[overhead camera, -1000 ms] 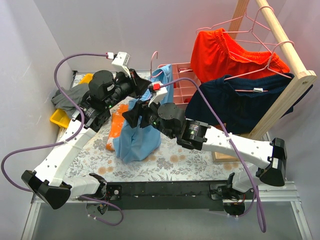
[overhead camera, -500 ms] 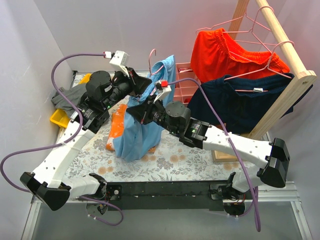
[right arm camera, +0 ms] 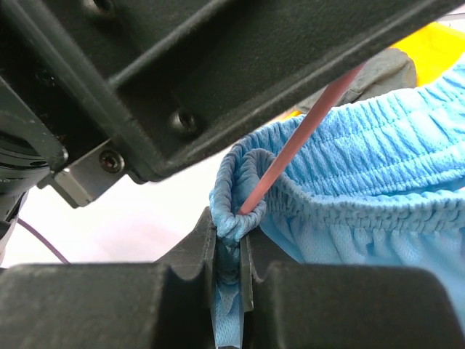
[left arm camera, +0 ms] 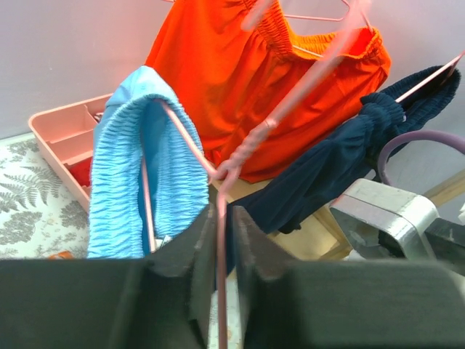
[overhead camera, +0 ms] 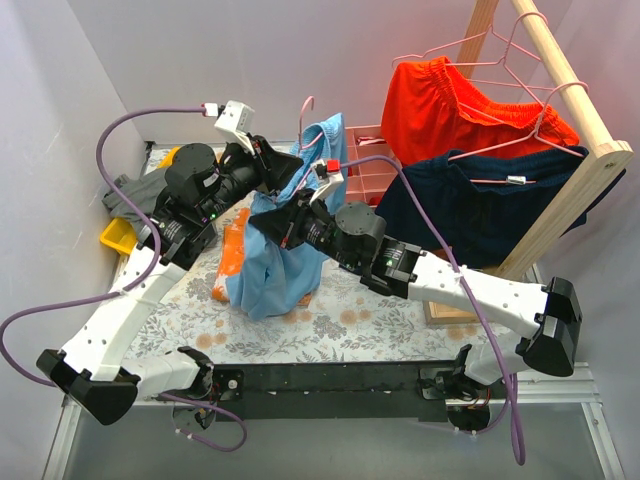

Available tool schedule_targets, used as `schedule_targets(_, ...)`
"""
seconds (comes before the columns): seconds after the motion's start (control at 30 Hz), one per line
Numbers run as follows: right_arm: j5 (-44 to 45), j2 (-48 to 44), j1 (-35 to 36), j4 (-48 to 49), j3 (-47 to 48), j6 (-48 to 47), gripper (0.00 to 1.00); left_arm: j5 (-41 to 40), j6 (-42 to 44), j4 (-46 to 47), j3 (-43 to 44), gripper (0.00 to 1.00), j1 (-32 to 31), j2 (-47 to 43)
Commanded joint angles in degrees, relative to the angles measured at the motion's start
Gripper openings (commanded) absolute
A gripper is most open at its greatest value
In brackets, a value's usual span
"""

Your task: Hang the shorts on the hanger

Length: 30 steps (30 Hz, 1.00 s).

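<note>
Pinching the hanger (left arm camera: 247,142), left end effector (left arm camera: 222,225) faces an orange garment (left arm camera: 232,65); right end effector (right arm camera: 231,243) clamps the shorts (right arm camera: 363,167).

White walls (overhead camera: 180,50), floral-patterned table (overhead camera: 350,325)

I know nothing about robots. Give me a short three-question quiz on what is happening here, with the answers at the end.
1. True or false: the left gripper is shut on the wire of the hanger.
2. What does the right gripper pinch?
A. the waistband of the sky-blue shorts
B. a yellow bin
C. a purple cable
3. Fill in the blank: at the back right of the overhead view, the red-orange shorts hang from a wooden ____.

Key: 1 true; 2 A; 3 rail.
</note>
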Motion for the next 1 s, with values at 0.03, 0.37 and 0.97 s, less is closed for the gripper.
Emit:
schedule_targets(0.03, 4.79, -1.58, 0.8, 0.08, 4.83, 0.78, 0.01, 0.88, -0.1, 1.25, 3.2, 0.35, -0.67, -2.58)
schedule_targets(0.37, 12.35, 0.79, 2.3, -5.02, 13.0, -1.5, 0.01, -1.49, 1.3, -2.79, 9.78, 0.79, -0.67, -2.93)
schedule_targets(0.97, 34.67, 7.38, 2.39, -16.27, 35.41, -12.74, 0.01, -10.19, -0.36, -3.59, 16.04, 0.98, -0.67, -11.46)
